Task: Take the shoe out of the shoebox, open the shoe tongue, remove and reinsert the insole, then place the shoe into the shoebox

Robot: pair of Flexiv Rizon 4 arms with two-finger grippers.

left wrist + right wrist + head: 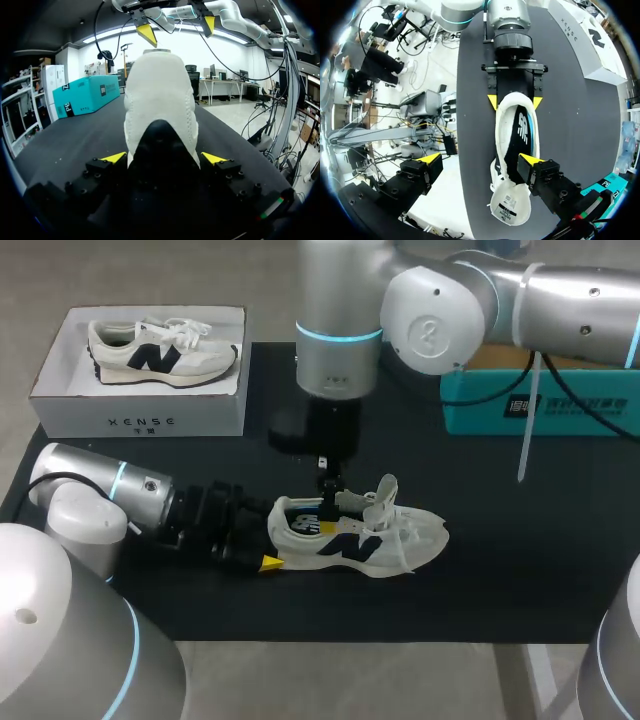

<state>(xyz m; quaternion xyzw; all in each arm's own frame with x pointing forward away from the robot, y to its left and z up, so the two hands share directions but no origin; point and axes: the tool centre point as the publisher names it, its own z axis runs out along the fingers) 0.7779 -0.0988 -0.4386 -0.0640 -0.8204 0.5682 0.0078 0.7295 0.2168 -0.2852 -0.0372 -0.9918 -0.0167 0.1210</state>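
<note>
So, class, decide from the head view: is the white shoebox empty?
No, a white shoe lies inside the shoebox, with a second shoe out on the table.

My left gripper (164, 158) lies behind the shoe (372, 545), squeezing its heel. My right gripper (479, 160) hangs above the shoe, fingers wide apart.

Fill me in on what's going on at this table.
The left gripper is shut on the heel of a white shoe lying on the black table. The right gripper hangs open over the shoe's opening, and the tongue is lifted. A second shoe sits in the white shoebox.
</note>
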